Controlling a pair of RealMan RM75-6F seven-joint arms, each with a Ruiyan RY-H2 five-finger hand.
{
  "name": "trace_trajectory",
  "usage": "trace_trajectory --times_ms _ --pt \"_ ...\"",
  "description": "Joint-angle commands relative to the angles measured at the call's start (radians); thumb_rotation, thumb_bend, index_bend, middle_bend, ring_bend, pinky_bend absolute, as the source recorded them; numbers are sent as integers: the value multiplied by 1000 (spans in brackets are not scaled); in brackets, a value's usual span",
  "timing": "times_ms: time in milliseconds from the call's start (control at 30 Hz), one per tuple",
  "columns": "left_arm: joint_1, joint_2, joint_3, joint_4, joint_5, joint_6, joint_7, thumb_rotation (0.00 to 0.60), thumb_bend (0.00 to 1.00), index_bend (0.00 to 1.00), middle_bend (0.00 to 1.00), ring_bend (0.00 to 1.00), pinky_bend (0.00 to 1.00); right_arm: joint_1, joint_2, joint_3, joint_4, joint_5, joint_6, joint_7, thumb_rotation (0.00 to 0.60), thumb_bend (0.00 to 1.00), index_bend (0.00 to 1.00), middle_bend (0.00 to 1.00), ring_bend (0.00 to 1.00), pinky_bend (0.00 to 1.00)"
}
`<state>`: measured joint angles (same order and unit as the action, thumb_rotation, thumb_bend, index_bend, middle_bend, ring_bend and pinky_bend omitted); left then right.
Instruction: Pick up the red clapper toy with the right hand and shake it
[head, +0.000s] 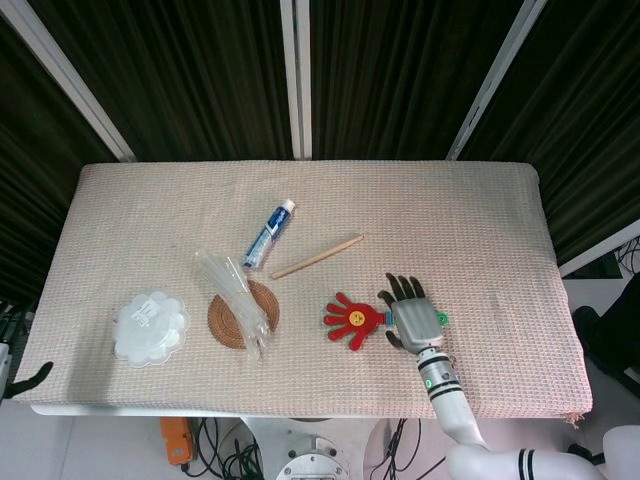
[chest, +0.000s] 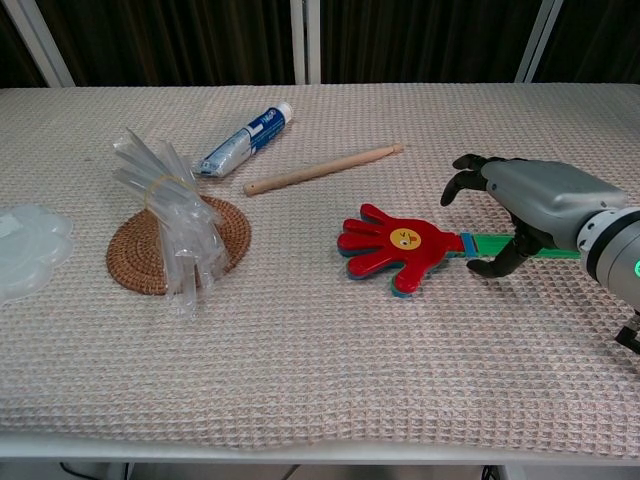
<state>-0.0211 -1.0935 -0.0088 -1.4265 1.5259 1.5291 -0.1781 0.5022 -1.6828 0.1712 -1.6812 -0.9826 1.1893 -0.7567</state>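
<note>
The red hand-shaped clapper toy (head: 351, 318) (chest: 398, 246) lies flat on the beige woven cloth, its green handle pointing right. My right hand (head: 413, 316) (chest: 535, 203) hangs over that handle with its fingers apart and curved down on the far side. The thumb reaches to the near side, and nothing is clasped. Only short bits of the green handle (chest: 487, 243) show beside the palm. A dark sliver of my left hand (head: 33, 377) peeks out over the table's left front corner, and its pose is hidden.
Left of the toy are a woven round coaster (head: 243, 314) (chest: 160, 250) with a bundle of clear plastic (head: 237, 297) (chest: 168, 215) across it, and a white scalloped dish (head: 149, 327). Behind lie a wooden stick (head: 317, 256) (chest: 325, 168) and a toothpaste tube (head: 270, 234) (chest: 245, 140).
</note>
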Motion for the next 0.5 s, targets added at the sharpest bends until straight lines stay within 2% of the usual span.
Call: trace_trajectory --times_ms 33,500 --pt "1 2 -1 -3 2 4 1 600 209 56 104 2 120 10 -5 9 5 19 1 -2 600 222 277 20 0 0" --pt "6 5 -2 -5 -3 8 1 600 209 56 104 2 120 42 -13 0 16 67 3 -10 600 242 327 27 0 0"
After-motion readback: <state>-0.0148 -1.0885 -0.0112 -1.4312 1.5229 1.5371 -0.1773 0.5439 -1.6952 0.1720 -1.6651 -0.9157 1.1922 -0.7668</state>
